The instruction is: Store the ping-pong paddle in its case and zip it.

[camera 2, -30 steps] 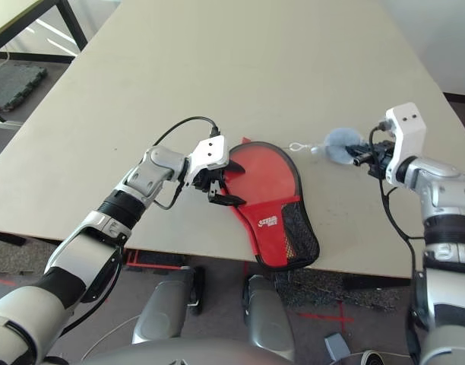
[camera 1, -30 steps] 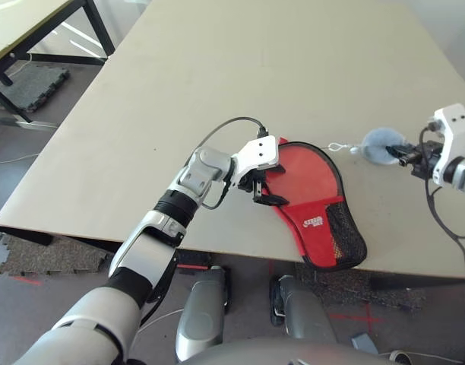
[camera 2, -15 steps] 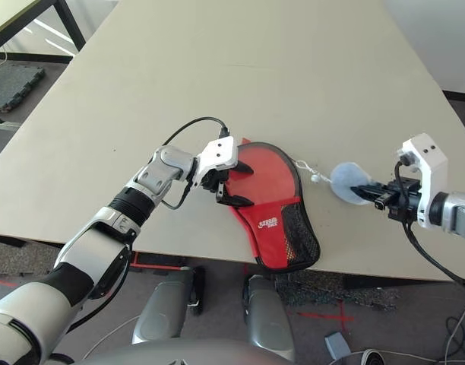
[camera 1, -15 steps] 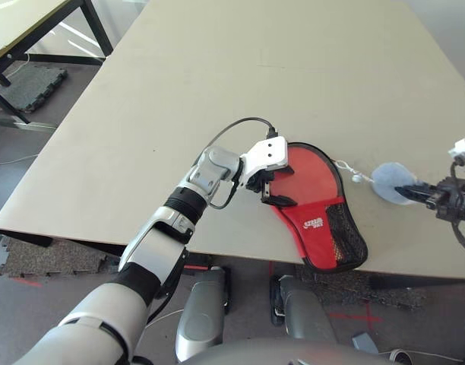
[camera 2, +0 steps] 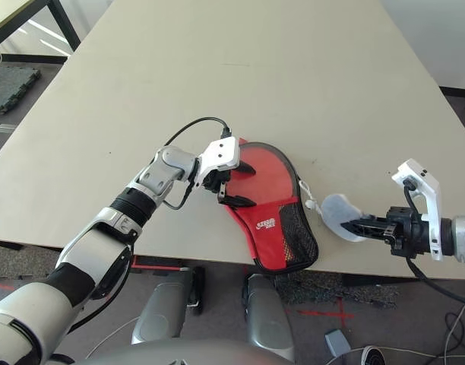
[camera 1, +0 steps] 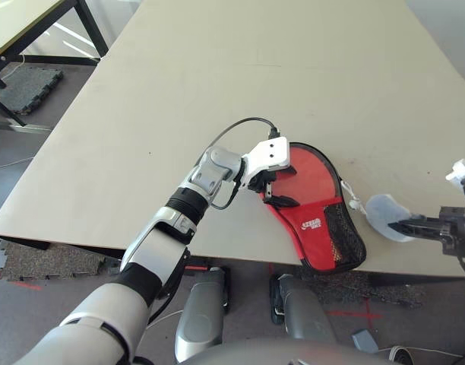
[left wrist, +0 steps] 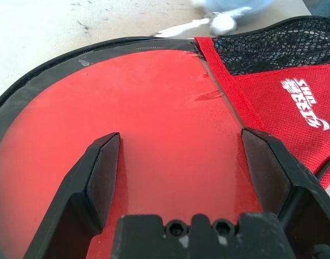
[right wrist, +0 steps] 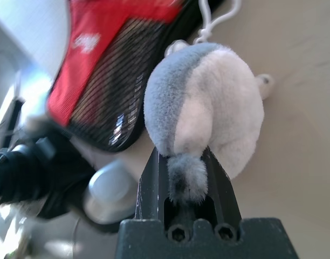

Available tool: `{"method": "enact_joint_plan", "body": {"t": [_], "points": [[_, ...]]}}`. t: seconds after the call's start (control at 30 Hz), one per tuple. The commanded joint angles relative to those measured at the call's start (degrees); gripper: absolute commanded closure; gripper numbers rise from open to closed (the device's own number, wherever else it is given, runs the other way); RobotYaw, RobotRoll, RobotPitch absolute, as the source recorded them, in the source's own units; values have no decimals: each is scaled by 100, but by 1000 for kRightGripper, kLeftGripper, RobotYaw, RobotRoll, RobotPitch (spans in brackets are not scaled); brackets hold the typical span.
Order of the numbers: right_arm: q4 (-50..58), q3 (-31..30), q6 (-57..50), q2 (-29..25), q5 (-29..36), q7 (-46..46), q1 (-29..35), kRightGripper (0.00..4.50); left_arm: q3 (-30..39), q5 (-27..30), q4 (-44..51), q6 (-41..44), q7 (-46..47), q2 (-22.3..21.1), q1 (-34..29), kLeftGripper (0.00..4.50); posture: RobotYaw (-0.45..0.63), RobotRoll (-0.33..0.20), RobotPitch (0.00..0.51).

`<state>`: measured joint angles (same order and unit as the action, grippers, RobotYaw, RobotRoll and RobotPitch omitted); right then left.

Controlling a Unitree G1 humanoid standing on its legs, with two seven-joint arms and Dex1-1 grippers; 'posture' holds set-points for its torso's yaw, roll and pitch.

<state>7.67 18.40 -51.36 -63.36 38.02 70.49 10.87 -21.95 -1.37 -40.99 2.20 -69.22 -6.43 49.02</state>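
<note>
The case (camera 1: 312, 207) lies flat near the table's front edge, red side up with black zip edging. Its mesh pocket (camera 1: 345, 232) and logo panel (left wrist: 294, 102) point toward the edge. My left gripper (camera 1: 275, 190) hovers open over the round red part, one finger (left wrist: 103, 162) on each side, holding nothing. My right gripper (camera 2: 355, 225) is shut on a pale grey-white plush toy, low at the front right. A white cord (camera 2: 305, 195) ties the toy to the case's rim. The ping-pong paddle is hidden.
The beige table (camera 1: 217, 76) stretches far behind the case. The case's mesh end overhangs the front edge. A second table with black legs (camera 1: 35, 30) stands at the far left, over dark floor mats (camera 1: 27, 80).
My right gripper has drawn the plush toy from beside the case's far right rim toward the front edge, the cord following. The left gripper shifted slightly onto the case, then held still.
</note>
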Motion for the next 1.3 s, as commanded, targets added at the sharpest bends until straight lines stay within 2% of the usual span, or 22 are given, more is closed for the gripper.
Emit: {"method": "enact_joint_plan", "body": {"t": [0.03, 0.23, 0.43, 0.57, 0.73, 0.87, 0.97, 1.0, 1.1, 1.3], "points": [[266, -327, -137, -157, 96, 421, 424, 4478, -239, -231, -156, 190, 44, 42, -203, 0, -3, 0, 207], [418, -531, -6, -400, -64, 634, 1059, 4478, -232, -219, -143, 215, 93, 94, -208, 0, -1, 0, 204], [97, -724, 271, -765, -365, 856, 1600, 4478, -234, -226, -154, 196, 98, 94, -221, 0, -2, 0, 199], [-247, -605, 560, -666, -466, 753, 1579, 4478, -228, -229, -201, 172, 103, 97, -193, 0, -5, 0, 191], [-525, 233, -13, -318, 538, 964, 949, 2845, -213, -223, -225, 158, 93, 86, -163, 0, -8, 0, 183], [-886, 1011, -294, -250, 1003, 964, 279, 1259, -144, -196, -284, 160, 100, 75, -101, 0, -6, 0, 180], [-1111, 1525, -803, -213, 1571, 690, -559, 152, -75, -170, -310, 182, 127, 59, -49, 0, 0, 0, 177], [-1162, 1604, -896, -201, 1659, 614, -772, 27, -54, -161, -308, 193, 133, 51, -39, 0, 1, 0, 176], [-1372, 1626, -797, 19, 1577, 93, -1401, 27, 57, -98, -248, 273, 171, 2, -33, 0, 9, 0, 174], [-1545, 1165, 753, 1002, 416, -1407, -2332, 27, 507, 218, 168, 731, 348, -199, -108, 0, 27, 0, 170]]}}
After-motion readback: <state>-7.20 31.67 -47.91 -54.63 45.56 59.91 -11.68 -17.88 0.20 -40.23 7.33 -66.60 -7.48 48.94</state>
